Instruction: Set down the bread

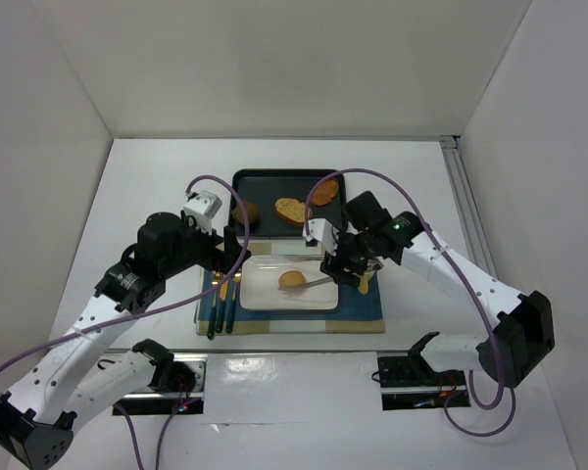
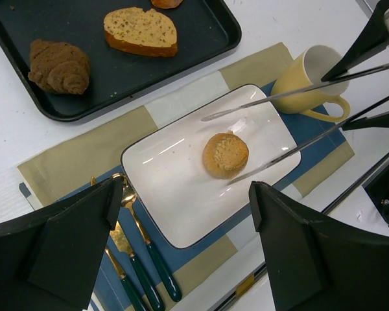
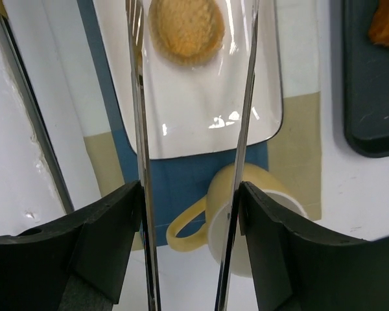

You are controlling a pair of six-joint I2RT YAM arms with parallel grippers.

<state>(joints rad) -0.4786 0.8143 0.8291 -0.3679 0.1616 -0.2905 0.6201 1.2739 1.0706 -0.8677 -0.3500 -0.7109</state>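
Note:
A small round bread [image 1: 292, 280] lies on the white rectangular plate [image 1: 274, 299]. My right gripper [image 1: 345, 257] holds metal tongs [image 1: 319, 282], whose arms are spread on either side of the bread. In the right wrist view the tongs [image 3: 137, 129] straddle the bread [image 3: 185, 29] with a gap on the right side; the gripper [image 3: 190, 194] is above the mat edge. My left gripper [image 2: 186, 194] is open and empty, hovering over the plate's [image 2: 162, 207] near end, with the bread [image 2: 225, 154] and tongs [image 2: 272, 97] beyond it.
A black tray [image 1: 265, 181] behind the plate holds a dark brown roll [image 2: 58, 67], a bread slice [image 2: 141, 30] and another piece. A yellow cup [image 2: 311, 81] stands right of the plate. Green-handled cutlery [image 2: 136, 253] lies on the placemat [image 2: 71, 162] to the left.

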